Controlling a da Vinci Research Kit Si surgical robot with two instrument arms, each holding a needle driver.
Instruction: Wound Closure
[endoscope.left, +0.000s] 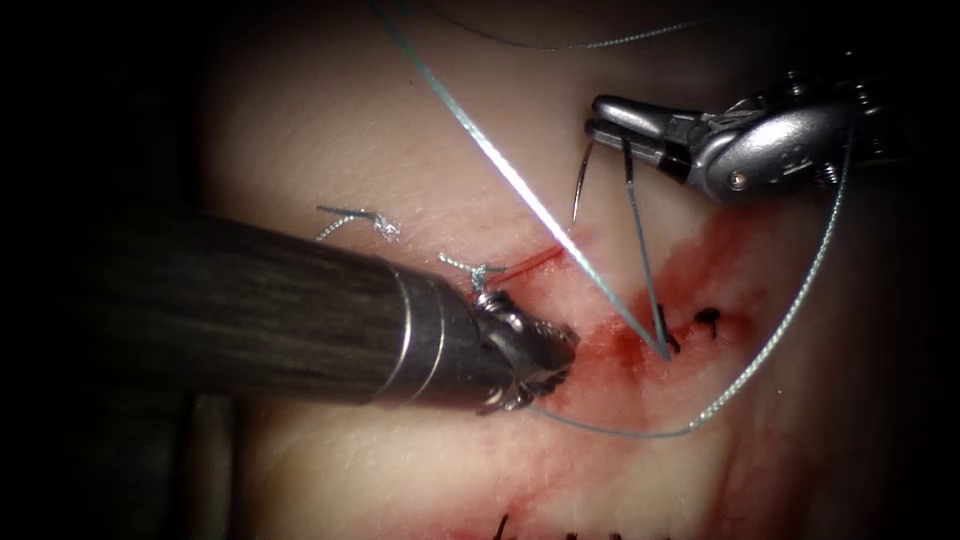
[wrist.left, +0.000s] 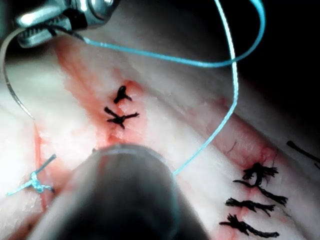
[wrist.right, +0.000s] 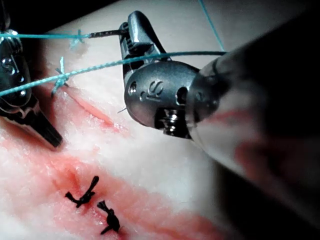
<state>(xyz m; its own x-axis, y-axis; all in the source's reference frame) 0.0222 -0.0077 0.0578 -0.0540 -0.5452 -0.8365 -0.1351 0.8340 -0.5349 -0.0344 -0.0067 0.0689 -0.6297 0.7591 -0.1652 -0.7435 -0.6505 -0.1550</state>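
Needle (endoscope.left: 580, 180), thin dark curve (off tissue), in right pincer (endoscope.left: 612, 118)

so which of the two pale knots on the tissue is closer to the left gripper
The knot right at the left gripper, just above its wrist joint, where the thin red cut begins. The other knot lies further up and left on bare tissue.

Teal-blue thread (wrist.left: 220, 62), black knots (wrist.left: 120, 117) sitting in the red fluid (endoscope.left: 640, 350), pale pinkish tissue (endoscope.left: 330, 130), shiny silver right tool (endoscope.left: 600, 118), dark streaky left shaft (endoscope.left: 230, 310).
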